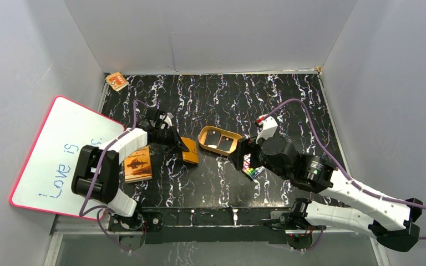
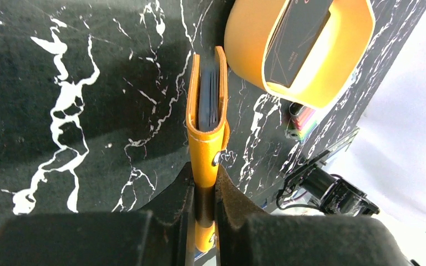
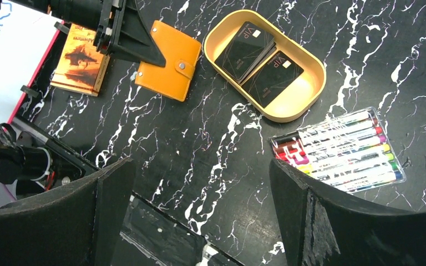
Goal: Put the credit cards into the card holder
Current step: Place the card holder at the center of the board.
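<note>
We find the left jaws narrow, clamped on one edge of the small orange leather card holder [image 3: 169, 58], which sits just beside the tan oval tray [image 3: 309, 97] on the black marbled worktop [image 3: 199, 144]. The thin black credit cards [image 3: 252, 55] lie inside that tray. The right jaws stand wide, holding nothing.

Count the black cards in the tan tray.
2 show: the top card of a stack at the tray's left end, another card at its right; the stack hides more.

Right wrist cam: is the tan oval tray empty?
No, thin black rectangular cards lie inside the tan oval tray.
</note>
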`<state>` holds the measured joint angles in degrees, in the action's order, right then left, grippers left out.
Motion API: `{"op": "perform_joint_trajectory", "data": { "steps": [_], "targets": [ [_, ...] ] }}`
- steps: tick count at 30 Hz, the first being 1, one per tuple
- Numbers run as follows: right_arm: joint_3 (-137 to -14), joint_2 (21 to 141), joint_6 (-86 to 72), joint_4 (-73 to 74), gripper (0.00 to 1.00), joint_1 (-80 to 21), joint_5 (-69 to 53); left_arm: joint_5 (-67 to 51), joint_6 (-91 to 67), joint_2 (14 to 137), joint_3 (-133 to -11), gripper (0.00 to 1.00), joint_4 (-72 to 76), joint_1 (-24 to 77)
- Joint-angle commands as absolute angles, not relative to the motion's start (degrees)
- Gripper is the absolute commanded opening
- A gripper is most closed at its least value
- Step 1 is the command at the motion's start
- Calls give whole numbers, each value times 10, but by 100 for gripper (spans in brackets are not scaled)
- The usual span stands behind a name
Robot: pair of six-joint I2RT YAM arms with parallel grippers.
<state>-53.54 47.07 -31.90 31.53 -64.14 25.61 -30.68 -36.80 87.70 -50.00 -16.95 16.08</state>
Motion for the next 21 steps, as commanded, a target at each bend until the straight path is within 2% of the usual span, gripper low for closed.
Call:
{"op": "perform_joint_trajectory", "data": {
  "steps": [1,14,21],
  "targets": [
    [-536,455,-305,279,99,-641,255,-372,-356,890,-523,0,-147,140],
    [-526,444,-304,273,99,-642,250,-402,-321,972,-607,0,-163,92],
    [-523,445,-306,269,99,-642,244,-346,-280,1033,-656,0,-195,89]
  ]
}}
